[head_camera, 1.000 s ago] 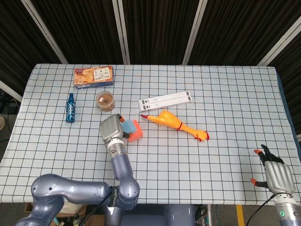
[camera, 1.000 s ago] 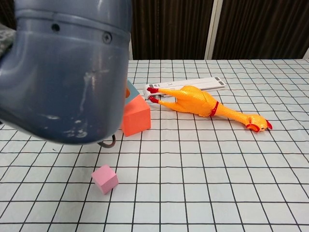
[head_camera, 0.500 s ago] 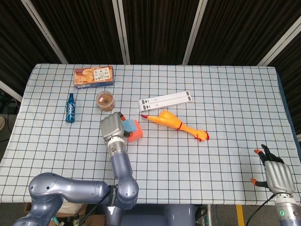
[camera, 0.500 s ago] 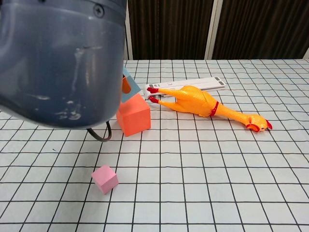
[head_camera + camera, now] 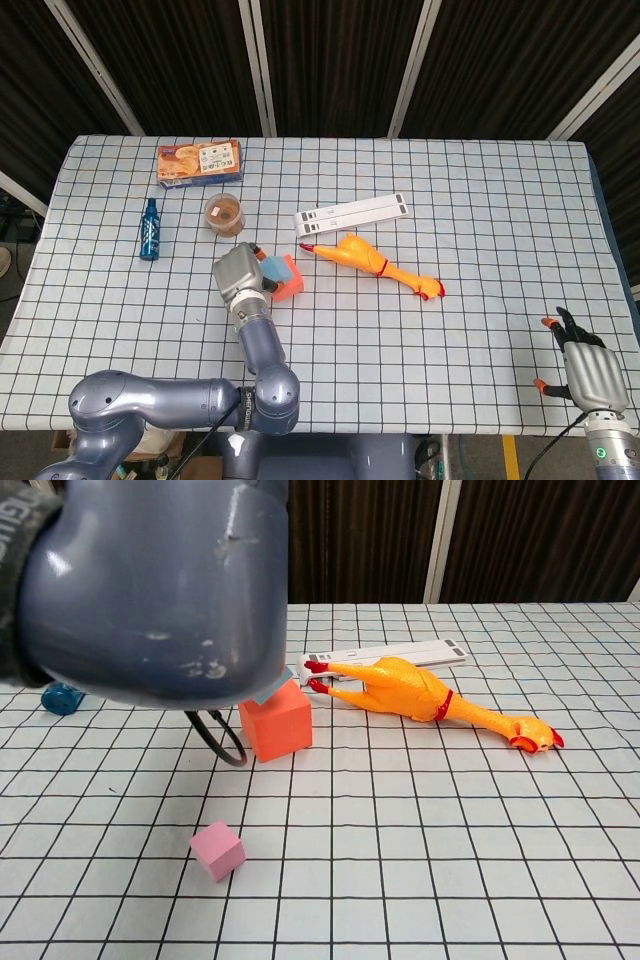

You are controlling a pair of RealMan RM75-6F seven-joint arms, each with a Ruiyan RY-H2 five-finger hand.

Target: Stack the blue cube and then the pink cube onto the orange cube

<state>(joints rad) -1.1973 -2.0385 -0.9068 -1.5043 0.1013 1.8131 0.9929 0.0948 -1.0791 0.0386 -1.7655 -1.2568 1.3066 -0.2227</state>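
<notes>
The orange cube [image 5: 292, 279] sits left of the table's middle, and the chest view shows it [image 5: 277, 721] too. The blue cube [image 5: 271, 267] lies against its upper left side, with only a thin blue sliver [image 5: 268, 693] showing at the orange cube's top in the chest view. My left hand [image 5: 239, 273] holds the blue cube from the left, its fingers mostly hidden under its grey back. The pink cube [image 5: 218, 850] lies alone on the cloth nearer to me, hidden in the head view. My right hand [image 5: 587, 372] hangs over the table's front right corner with its fingers spread and nothing in it.
A yellow rubber chicken [image 5: 377, 265] lies just right of the cubes, and a white strip [image 5: 352, 212] lies behind it. A brown-filled cup [image 5: 224, 212], a blue bottle [image 5: 150, 229] and a snack box [image 5: 199, 160] stand at the back left. My left arm fills the chest view's upper left.
My left hand has stayed where it was. In the chest view the blue cube is now more hidden by my left arm. The right hand has not moved.
</notes>
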